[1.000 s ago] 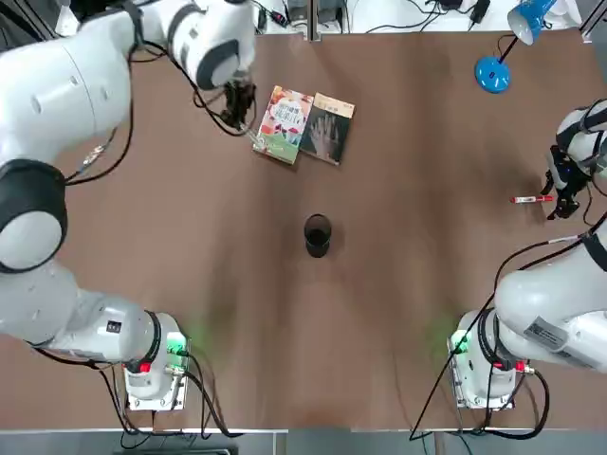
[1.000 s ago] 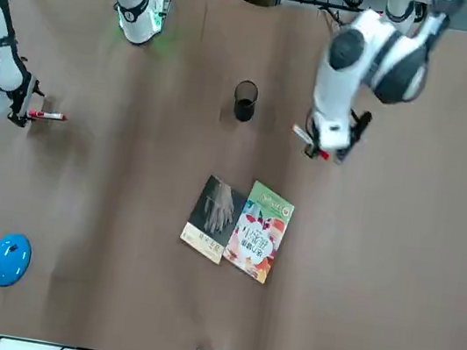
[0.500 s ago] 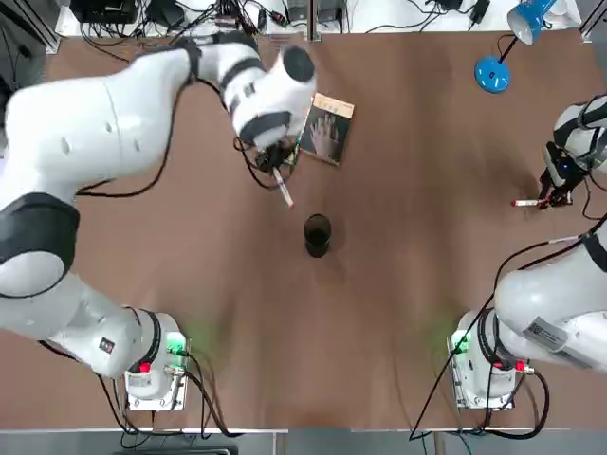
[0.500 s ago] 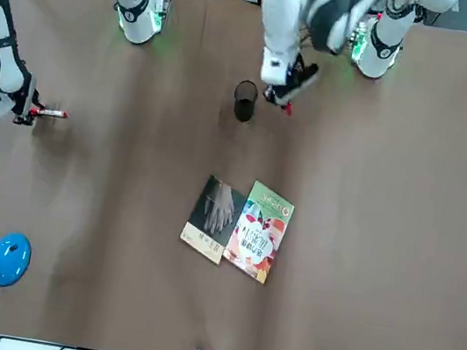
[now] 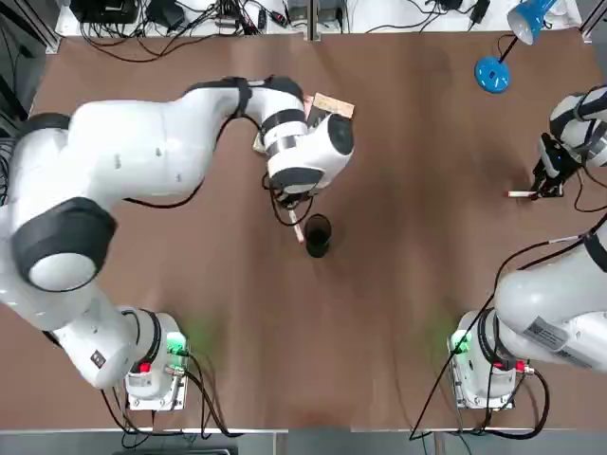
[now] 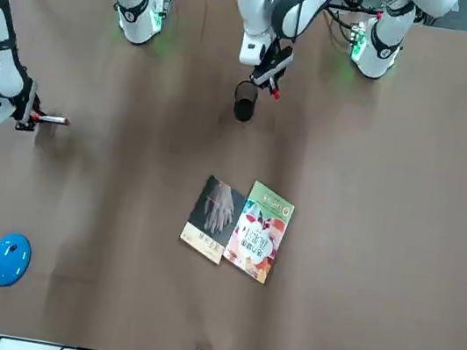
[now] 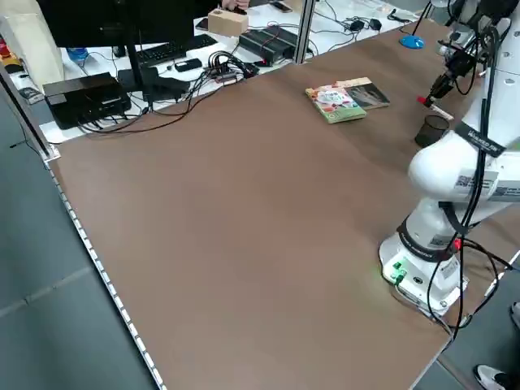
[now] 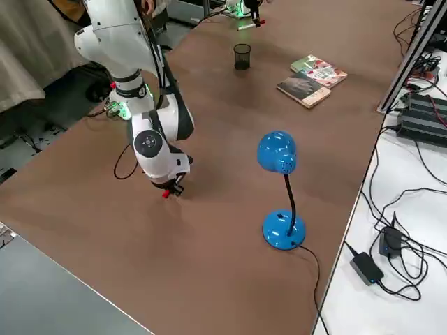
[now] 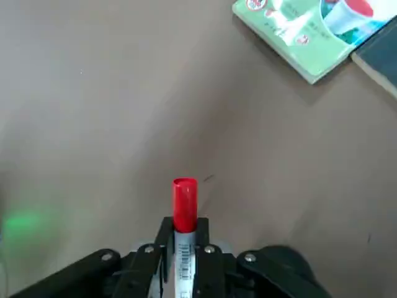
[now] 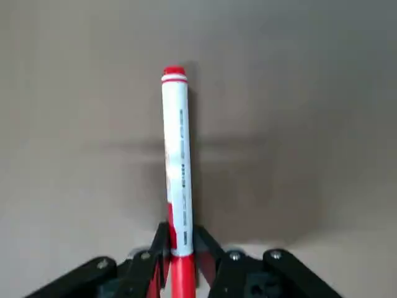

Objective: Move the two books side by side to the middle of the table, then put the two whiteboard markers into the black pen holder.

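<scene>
1. Pinching a marker (image 9: 184,211): left gripper (image 9: 183,248), fingers clamped on the white barrel, red cap projecting beyond the tips; held in the air just beside the black pen holder (image 5: 318,235), mid-table.
2. Right gripper (image 10: 178,248): fingers pressed onto the red-capped end of the second marker (image 10: 175,161), white barrel held above the table (image 5: 417,284) near its right edge.
3. Two books (image 6: 238,227): side by side, edges touching, flat, on the far side of the holder, well apart from it.
4. Blue desk lamp (image 8: 279,188): far right corner, between the right gripper and the table edge.
5. Open room: bare tabletop all round the holder and between both arms.
</scene>
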